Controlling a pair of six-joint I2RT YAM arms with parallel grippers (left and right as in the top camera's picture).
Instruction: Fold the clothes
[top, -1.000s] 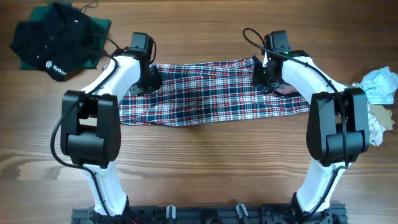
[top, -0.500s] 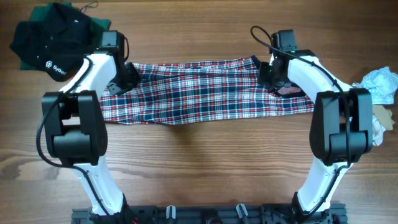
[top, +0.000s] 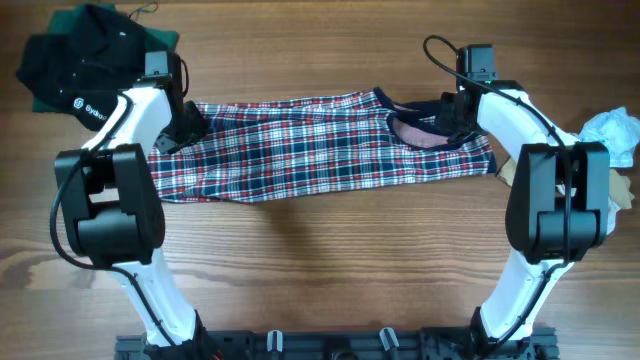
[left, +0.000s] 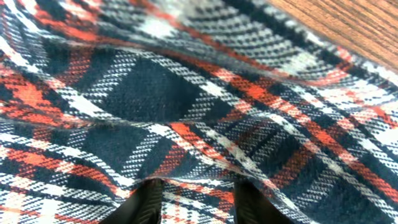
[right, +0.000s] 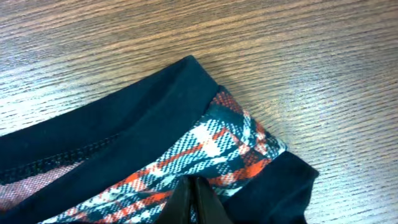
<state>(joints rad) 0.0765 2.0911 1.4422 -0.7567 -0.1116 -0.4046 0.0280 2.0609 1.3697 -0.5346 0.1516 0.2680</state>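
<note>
Right now the plaid cloth (top: 290, 155) lies long and flat across the middle of the worktop (top: 320, 260), with its navy trim (right: 124, 118) at the right end turned up so the pink inside (top: 415, 133) shows. The right hand (right: 196, 190) has its fingers (right: 183, 202) pressed together on just a tiny bit of that end, so I think a hard pull could make it slip out and flop down messy. The left hand (left: 199, 199) sits on the other end with fingers (left: 149, 202) a little apart, and I cannot tell if it is pinching, so that end may get left behind and the fold go crooked
</note>
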